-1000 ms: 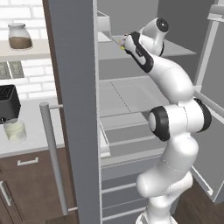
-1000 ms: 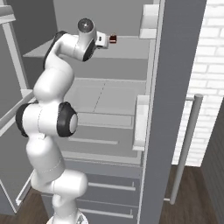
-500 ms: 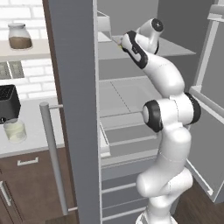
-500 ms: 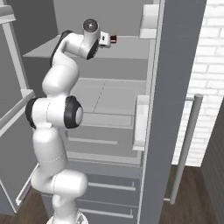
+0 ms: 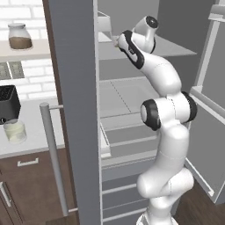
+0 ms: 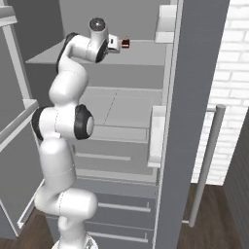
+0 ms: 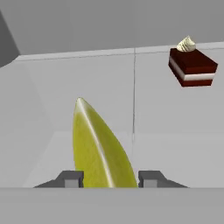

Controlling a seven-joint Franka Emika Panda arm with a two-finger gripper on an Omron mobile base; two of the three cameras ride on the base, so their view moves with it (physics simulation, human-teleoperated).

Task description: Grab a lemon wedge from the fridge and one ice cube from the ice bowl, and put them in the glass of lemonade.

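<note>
In the hand view the yellow lemon wedge (image 7: 98, 144) stands on the upper shelf of the open fridge (image 6: 141, 54), between my two fingertips (image 7: 72, 178). My gripper (image 7: 111, 178) has closed in on it, and both tips press against its sides. From the right base view the gripper (image 6: 119, 44) reaches onto that upper shelf. The glass of lemonade (image 5: 14, 131) stands on the counter left of the fridge. The ice bowl and the ice cube are out of view.
A small dark red-brown cake block (image 7: 192, 66) sits on the same shelf, to the right of and behind the wedge. The open grey fridge door (image 5: 72, 88) stands left of my arm. A black toaster (image 5: 9, 103) and a lidded jar (image 5: 19, 36) are by the counter.
The arm has pushed further onto the upper shelf, and the jaws have come in from wide open against the lemon wedge.
</note>
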